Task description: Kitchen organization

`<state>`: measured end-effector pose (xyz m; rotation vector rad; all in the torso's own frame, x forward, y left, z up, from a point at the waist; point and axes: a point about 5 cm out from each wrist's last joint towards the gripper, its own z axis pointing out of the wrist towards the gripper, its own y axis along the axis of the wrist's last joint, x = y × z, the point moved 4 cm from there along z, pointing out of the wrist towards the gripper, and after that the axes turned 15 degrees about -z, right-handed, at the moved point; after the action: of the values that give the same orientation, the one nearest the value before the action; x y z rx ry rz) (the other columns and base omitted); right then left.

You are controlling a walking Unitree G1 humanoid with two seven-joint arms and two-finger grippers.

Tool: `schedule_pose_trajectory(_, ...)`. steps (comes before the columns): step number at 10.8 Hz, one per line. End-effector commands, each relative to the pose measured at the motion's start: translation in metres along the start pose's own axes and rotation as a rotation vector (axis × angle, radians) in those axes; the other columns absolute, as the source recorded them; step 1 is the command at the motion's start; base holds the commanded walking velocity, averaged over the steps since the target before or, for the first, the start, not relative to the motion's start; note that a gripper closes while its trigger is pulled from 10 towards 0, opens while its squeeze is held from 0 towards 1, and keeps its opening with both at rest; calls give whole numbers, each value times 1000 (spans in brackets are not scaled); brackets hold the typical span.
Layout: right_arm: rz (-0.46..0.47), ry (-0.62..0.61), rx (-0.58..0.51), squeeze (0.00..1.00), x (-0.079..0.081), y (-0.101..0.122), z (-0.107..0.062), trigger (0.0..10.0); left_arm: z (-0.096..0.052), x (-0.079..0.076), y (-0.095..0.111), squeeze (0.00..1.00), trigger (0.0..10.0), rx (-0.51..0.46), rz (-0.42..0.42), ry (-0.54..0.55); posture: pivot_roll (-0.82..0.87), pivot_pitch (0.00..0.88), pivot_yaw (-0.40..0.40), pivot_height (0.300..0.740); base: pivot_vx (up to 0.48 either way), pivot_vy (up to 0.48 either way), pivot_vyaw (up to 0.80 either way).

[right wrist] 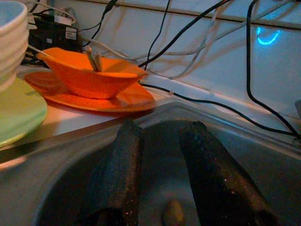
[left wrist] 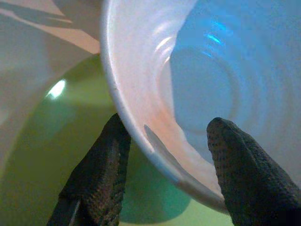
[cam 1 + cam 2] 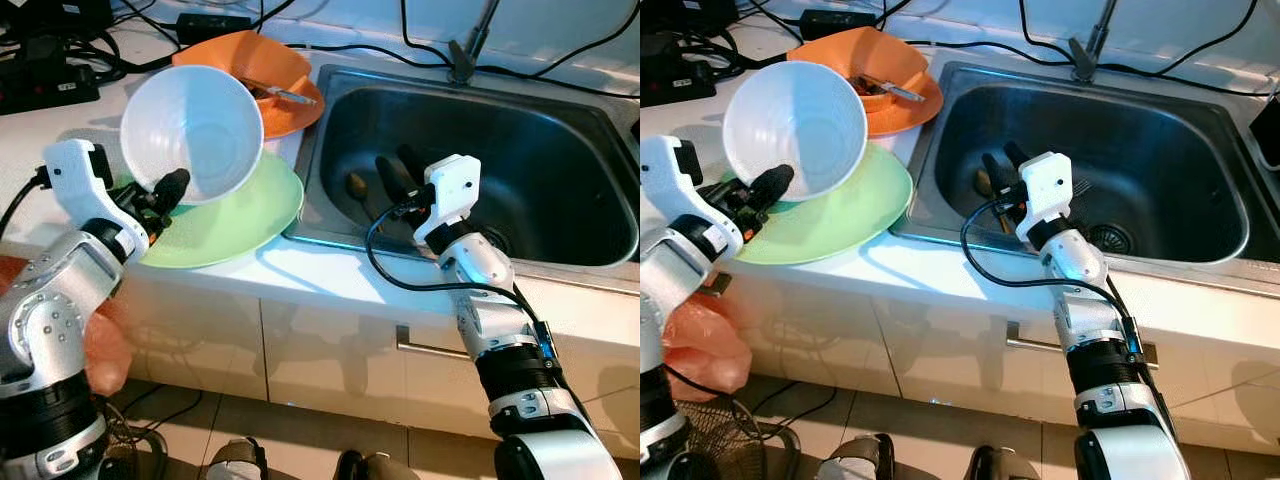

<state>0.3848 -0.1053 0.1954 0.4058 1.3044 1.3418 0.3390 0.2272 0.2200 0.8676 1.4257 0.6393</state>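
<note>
The white bowl (image 3: pixel 193 130) tilts at upper left, resting on the green plate (image 3: pixel 245 215) — left gripper's open fingers straddle its lower rim. Right gripper (image 3: pixel 395 180) — fingers parted, empty — hangs mid-frame inside the sink (image 3: pixel 560 150).

The sink (image 3: pixel 560 150) lies to the right, set into the counter (image 3: pixel 330 275), with the tap base (image 3: pixel 462 62) at its far rim. Left of the sink a plate (image 3: pixel 250 215) rests on the counter near its front edge. A bowl (image 3: pixel 195 130) is tilted on the plate's far left part, its rim between the left gripper's open fingers. Behind them, a second bowl (image 3: pixel 255 65) sits on another plate (image 3: pixel 300 110), utensils (image 3: pixel 275 92) inside it. The right gripper (image 3: pixel 395 180) reaches into the sink's left part, above a small object (image 3: pixel 357 184) on the basin floor. Cables (image 3: pixel 60 50) lie along the far counter.
</note>
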Motion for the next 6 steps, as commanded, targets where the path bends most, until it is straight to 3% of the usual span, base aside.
schedule_pose_trajectory(1, 0, -2, -9, 0, -1, 3, 1, 10000, 2, -2, 0, 0, 2275, -8, -15, -6, 140, 138, -41, 740, 0, 0, 0)
schedule_pose_trajectory(2, 0, -2, -9, 0, -1, 4, 1, 10000, 3, -6, -1, 0, 0, -8, -18, -20, 137, 142, -43, 740, 0, 0, 0)
schedule_pose_trajectory(3, -1, 2, -8, 0, 0, 4, 1, 10000, 6, -13, -5, 0, 0, -5, -21, -40, 134, 146, -43, 740, 0, 0, 0)
schedule_pose_trajectory(6, -3, 5, 0, 0, 2, 3, 1, 10000, 8, -15, -6, 0, 0, -15, -34, -41, 136, 154, -47, 740, 0, 0, 0)
